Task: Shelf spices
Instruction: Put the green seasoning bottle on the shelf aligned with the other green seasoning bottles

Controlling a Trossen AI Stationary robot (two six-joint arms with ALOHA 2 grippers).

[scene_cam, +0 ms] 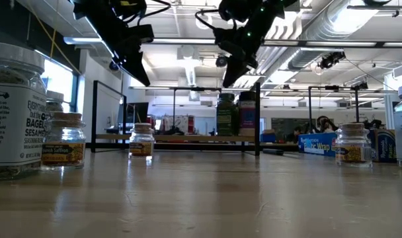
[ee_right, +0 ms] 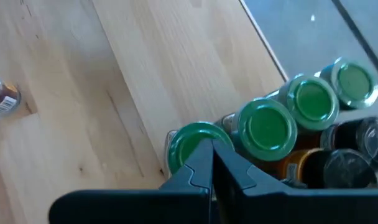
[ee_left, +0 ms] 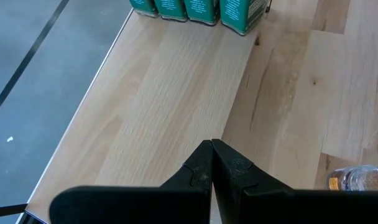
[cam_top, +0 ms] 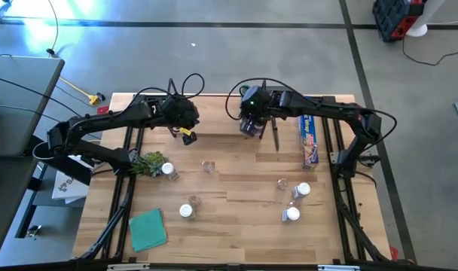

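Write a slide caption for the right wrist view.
Shut right gripper above green-lidded jars on the shelf.

Overhead, table-level, two wrist cameras; shared shelf (cam_top: 214, 124).

Low view. Tabletop (scene_cam: 201, 198) carries several jars: a large bagel-sesame jar (scene_cam: 12, 112) at the left edge, a small jar (scene_cam: 63, 140) just beside it, another (scene_cam: 141, 140) farther back, one (scene_cam: 354, 143) toward the right edge. At the far edge, the shelf (scene_cam: 188, 138) holds several jars (scene_cam: 235, 116). Blue box (scene_cam: 318, 143) beside it. Both grippers, left (scene_cam: 136, 66) and right (scene_cam: 233, 71), hang closed above the table.
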